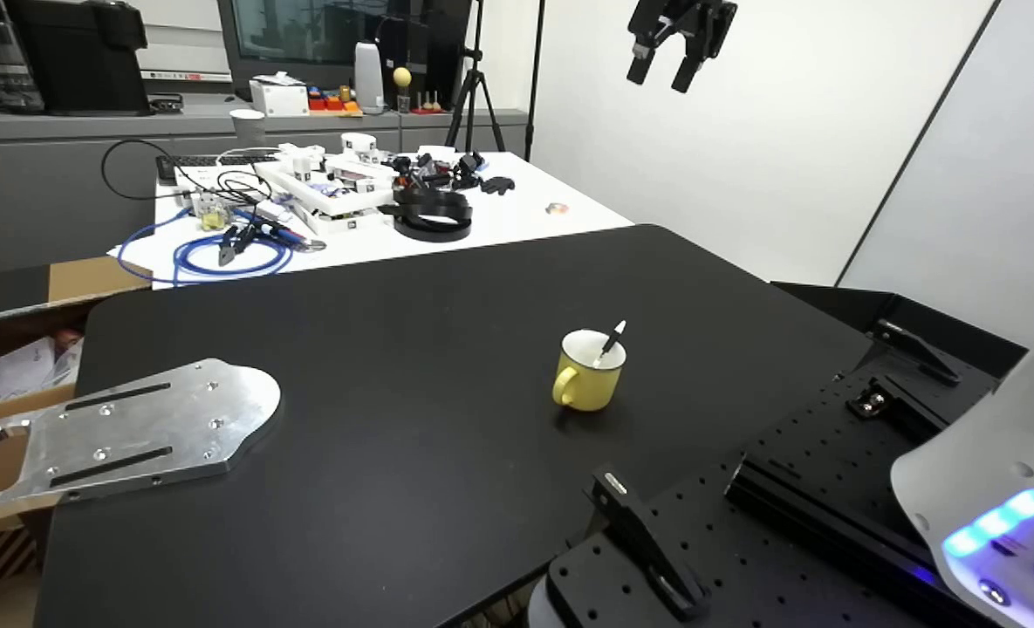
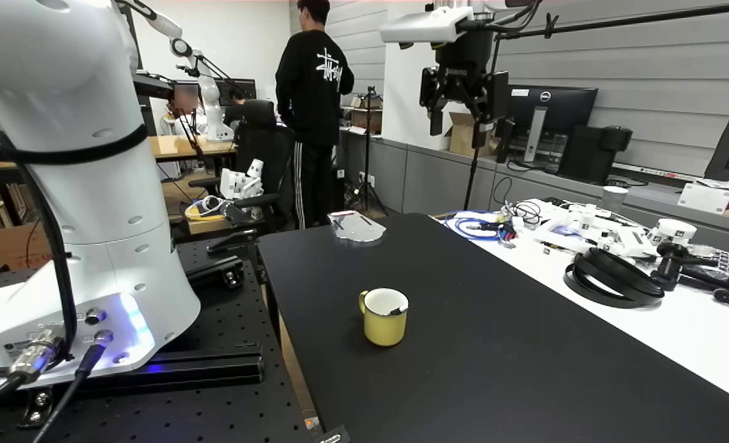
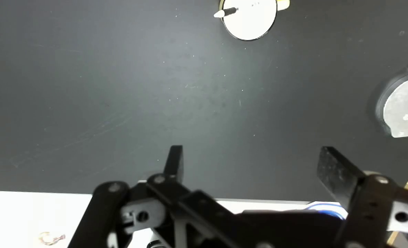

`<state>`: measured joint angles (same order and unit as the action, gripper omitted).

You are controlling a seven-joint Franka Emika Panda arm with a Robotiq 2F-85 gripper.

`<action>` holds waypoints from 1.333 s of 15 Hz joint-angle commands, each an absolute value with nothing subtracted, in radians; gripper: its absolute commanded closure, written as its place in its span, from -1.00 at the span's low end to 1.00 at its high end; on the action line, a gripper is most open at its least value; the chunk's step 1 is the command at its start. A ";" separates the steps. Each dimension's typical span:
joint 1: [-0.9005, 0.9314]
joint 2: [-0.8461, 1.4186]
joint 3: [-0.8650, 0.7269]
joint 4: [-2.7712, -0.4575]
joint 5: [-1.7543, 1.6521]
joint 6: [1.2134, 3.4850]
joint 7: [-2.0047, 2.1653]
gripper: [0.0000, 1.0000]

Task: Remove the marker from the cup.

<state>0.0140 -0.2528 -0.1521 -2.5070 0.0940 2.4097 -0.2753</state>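
Note:
The yellow cup with a white inside stands upright on the black table in both exterior views [image 1: 588, 392] [image 2: 384, 329]. Its handle shows at its side. It also shows at the top edge of the wrist view [image 3: 250, 27], partly cut off. The marker [image 1: 612, 337], black with a white tip, leans in the cup with its upper end at or over the rim. It also shows in an exterior view [image 2: 396, 311] and in the wrist view [image 3: 228, 12]. My gripper [image 1: 660, 80] is open and empty, high above the table and apart from the cup; its fingers [image 3: 250, 156] are wide apart.
A silver metal plate [image 1: 167, 419] lies at a table edge, partly over a cardboard box [image 1: 10, 414]. A white table [image 1: 517, 205] with cables, tools and black rings adjoins the black table [image 2: 462, 369]. The robot's base [image 2: 99, 295] stands beside it. A person [image 2: 315, 80] stands behind.

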 commanded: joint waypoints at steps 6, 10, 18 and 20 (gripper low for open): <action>0.001 -0.253 -0.138 -2.506 0.098 2.407 -0.278 -1.00; -0.003 -0.209 -0.147 -2.491 0.154 2.439 -0.238 -1.00; -0.049 0.008 -0.158 -2.430 0.317 2.369 -0.235 -1.00; -0.074 0.080 -0.156 -2.400 0.362 2.326 -0.231 -1.00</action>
